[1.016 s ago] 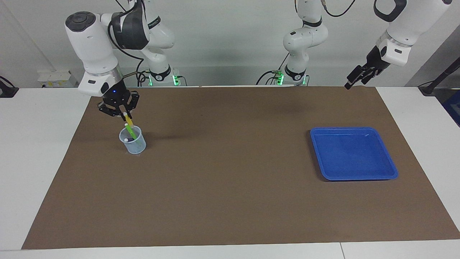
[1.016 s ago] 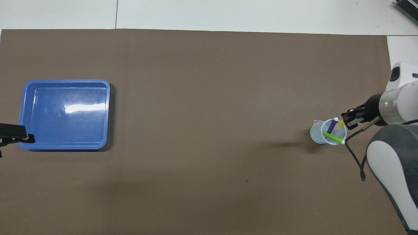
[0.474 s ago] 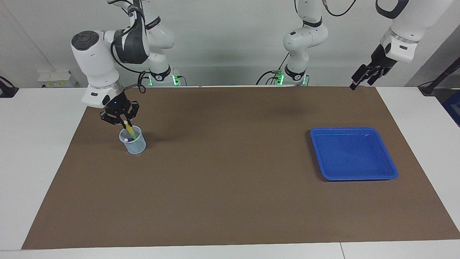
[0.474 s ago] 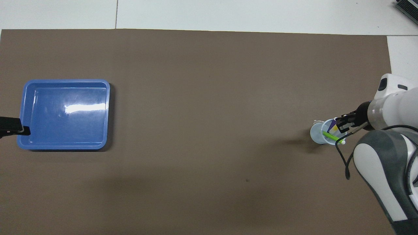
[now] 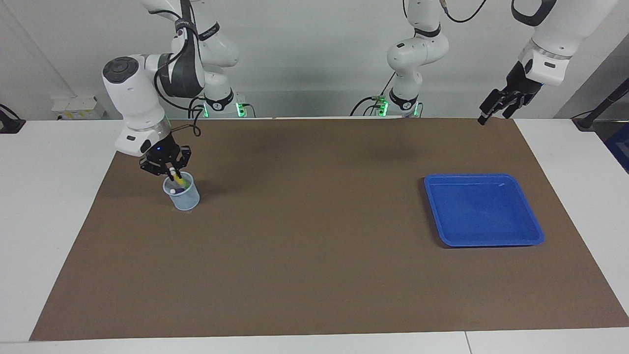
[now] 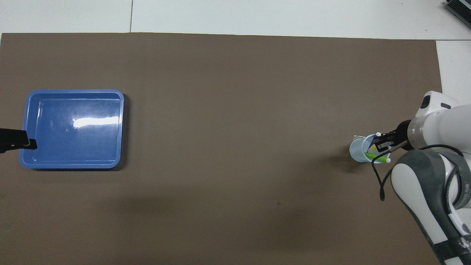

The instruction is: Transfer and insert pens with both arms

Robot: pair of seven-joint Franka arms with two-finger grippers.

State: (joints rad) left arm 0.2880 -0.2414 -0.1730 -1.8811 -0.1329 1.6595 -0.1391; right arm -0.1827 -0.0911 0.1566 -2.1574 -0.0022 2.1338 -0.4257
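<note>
Pens (image 6: pixel 376 150) stand in the cup (image 5: pixel 183 195), the yellow one (image 5: pixel 179 180) clamped by the right gripper (image 5: pixel 172 171). Both overhead and facing, purple and green show. Left gripper (image 5: pixel 495 109) waits raised, fingers apart.

White table (image 5: pixel 54 206) seen, largely covered by brown mat (image 5: pixel 314 246). Two things carried on mat: clear plastic cup (image 5: pixel 183 196), set upright toward right arm's end, directly under right arm's fingers (image 5: pixel 173 173); blue tray (image 5: pixel 481 209), laid flat toward left arm's end, well apart from cup, farther from robots than spot under left arm's fingers (image 5: pixel 496 105). Bare white table strips left exposed around mat edges.
</note>
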